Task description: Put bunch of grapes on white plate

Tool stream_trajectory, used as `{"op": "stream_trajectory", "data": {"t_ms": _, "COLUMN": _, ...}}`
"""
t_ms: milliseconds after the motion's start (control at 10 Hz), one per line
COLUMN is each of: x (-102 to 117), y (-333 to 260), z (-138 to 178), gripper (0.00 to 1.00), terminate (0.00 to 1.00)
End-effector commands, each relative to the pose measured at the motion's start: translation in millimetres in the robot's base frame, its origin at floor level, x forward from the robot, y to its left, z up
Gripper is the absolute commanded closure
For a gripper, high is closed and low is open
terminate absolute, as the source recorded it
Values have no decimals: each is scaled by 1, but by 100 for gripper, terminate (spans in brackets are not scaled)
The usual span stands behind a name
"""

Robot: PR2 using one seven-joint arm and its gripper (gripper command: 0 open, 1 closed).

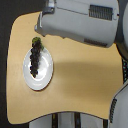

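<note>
- The grey robot arm (75,22) reaches in from the top; its pincer tip (39,31) seems to end by the grapes' stem, but the jaws are too blurred — apart or together, I cannot tell
- The long bunch of dark purple-black grapes (34,59) lies at about six o'clock from that tip, on the round glossy white plate (45,75), its green stem end at the rim at twelve o'clock
- The placing looks done — best to lift straight up, clear of the stem, so the bunch is not dragged off over the pale wooden table (85,75)

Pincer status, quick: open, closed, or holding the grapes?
Pincer: cannot be told; the arm hides it. The bunch of grapes lies on the white plate.
</note>
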Motion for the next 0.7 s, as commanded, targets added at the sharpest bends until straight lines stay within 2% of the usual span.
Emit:
{"op": "stream_trajectory", "data": {"t_ms": 0, "x": 0, "y": -100, "z": -6, "gripper": 0, "terminate": 0}}
{"op": "stream_trajectory", "data": {"t_ms": 600, "x": 0, "y": -202, "z": -11, "gripper": 0, "terminate": 0}}
